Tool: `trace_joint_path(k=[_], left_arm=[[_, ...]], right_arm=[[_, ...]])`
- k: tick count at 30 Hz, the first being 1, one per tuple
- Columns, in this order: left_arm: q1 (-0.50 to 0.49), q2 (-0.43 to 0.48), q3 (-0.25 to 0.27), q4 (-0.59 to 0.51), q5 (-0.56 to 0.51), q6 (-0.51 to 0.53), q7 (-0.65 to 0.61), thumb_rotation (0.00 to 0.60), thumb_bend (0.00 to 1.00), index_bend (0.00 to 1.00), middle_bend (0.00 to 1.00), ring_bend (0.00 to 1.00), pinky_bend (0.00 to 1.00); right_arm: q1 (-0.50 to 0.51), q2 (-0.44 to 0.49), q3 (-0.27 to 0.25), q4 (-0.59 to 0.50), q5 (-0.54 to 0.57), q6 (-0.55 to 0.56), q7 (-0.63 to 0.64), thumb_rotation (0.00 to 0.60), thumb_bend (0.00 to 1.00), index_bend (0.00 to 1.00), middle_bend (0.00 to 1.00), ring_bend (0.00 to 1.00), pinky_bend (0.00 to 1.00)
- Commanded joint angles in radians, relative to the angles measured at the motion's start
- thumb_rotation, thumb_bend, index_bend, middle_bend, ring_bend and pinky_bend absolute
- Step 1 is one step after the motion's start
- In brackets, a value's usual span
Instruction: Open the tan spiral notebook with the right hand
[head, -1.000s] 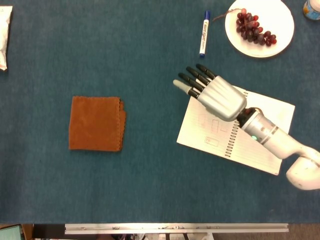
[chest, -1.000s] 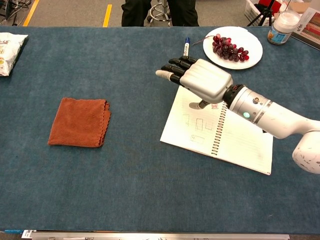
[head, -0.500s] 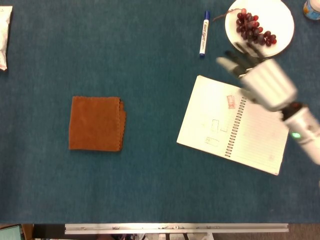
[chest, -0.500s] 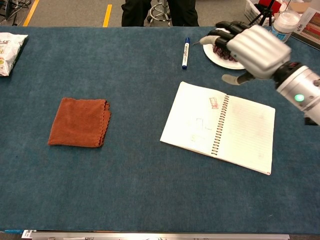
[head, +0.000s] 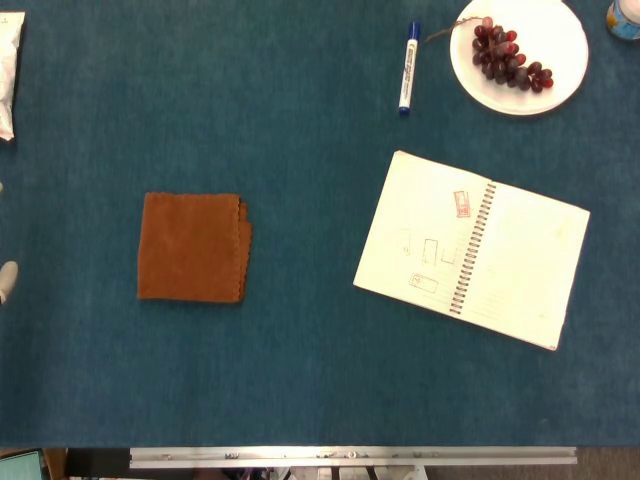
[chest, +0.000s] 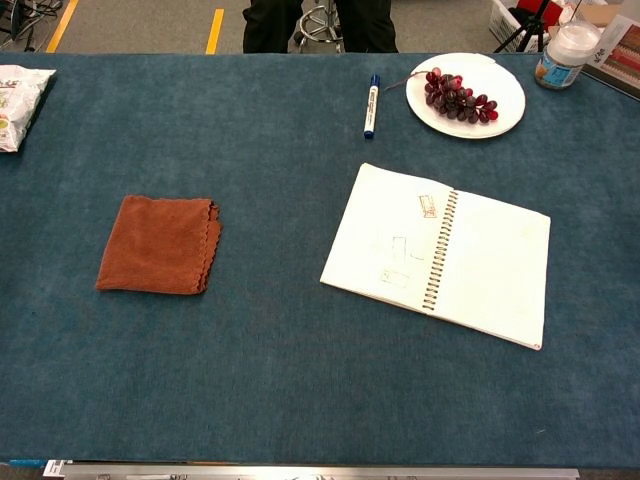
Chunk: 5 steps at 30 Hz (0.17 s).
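Note:
The spiral notebook (head: 420, 235) (chest: 385, 240) lies open and flat on the blue table, right of centre. Its white pages are spread either side of the wire binding, and the left page carries small sketches and a red stamp. My right hand shows in neither view. At the left edge of the head view a small pale tip (head: 5, 281) pokes in; it looks like part of my left hand, far from the notebook, and its pose is hidden.
A folded brown cloth (head: 192, 247) (chest: 158, 244) lies left of centre. Behind the notebook are a blue marker (head: 408, 66) (chest: 371, 105) and a white plate (head: 545, 30) (chest: 450, 122) with red grapes (head: 510, 58). A jar (chest: 565, 50) stands at the back right, a white bag (chest: 18, 90) at the back left.
My right hand rose off the open notebook, swung back to the right past the plate, and left both views. The notebook stays open. A pale tip has appeared at the left edge.

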Motion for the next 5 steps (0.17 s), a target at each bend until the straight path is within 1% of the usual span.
trace_joint_path(k=[1,5], left_arm=[[-0.004,-0.004,-0.002,-0.001,0.005,0.001,0.003,0.6,0.26,0.17,0.1,0.1,0.06],[-0.01,-0.01,-0.005,-0.002,0.009,0.003,0.008,0.6,0.26,0.17,0.1,0.1,0.06]], right_arm=[[-0.056,0.025,-0.019,-0.013,0.019,0.036,0.022,0.6,0.31,0.5,0.4,0.3,0.41],[-0.084,0.03,-0.019,-0.014,0.029,0.038,0.033,0.6,0.31,0.5,0.4,0.3,0.41]])
